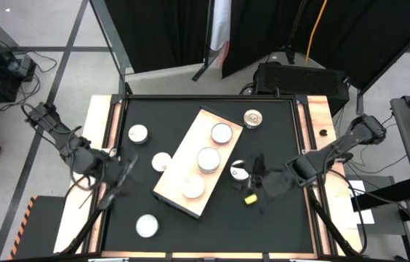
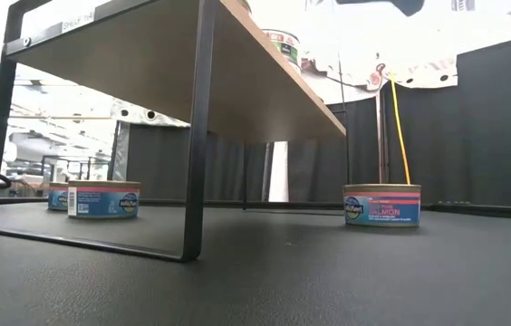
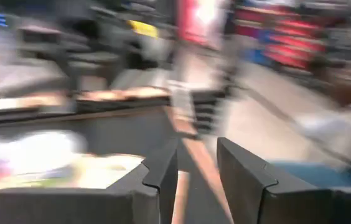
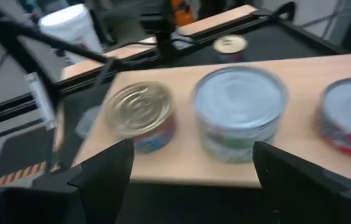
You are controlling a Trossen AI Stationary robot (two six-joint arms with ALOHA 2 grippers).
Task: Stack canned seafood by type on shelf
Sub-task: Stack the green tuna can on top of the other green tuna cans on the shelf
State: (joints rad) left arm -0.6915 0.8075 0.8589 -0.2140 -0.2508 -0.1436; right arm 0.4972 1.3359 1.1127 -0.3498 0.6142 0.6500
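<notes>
The shelf point(image 1: 190, 164), a long pale board on black metal legs point(image 2: 197, 136), stands slantwise mid-table. Three tins rest on its top point(image 1: 222, 133) point(image 1: 208, 159) point(image 1: 193, 187). Other tins sit flat on the black tabletop: two left of the shelf point(image 1: 138, 134) point(image 1: 162, 161), one near the front point(image 1: 147, 225), a golden-topped one at the far side point(image 1: 253, 118), and one right of the shelf point(image 1: 239, 172). My right gripper point(image 4: 191, 180) is open, raised right of the shelf and facing its tins point(image 4: 239, 112). My left gripper point(image 3: 197, 180) hovers at the table's left edge point(image 1: 125, 175), fingers narrowly apart, nothing between them.
A small yellow mark is on my right gripper point(image 1: 262, 182). Wooden strips point(image 1: 314, 138) border the table's left and right sides. In the low view, tins stand left point(image 2: 103, 199) and right point(image 2: 382, 206) of the shelf's leg.
</notes>
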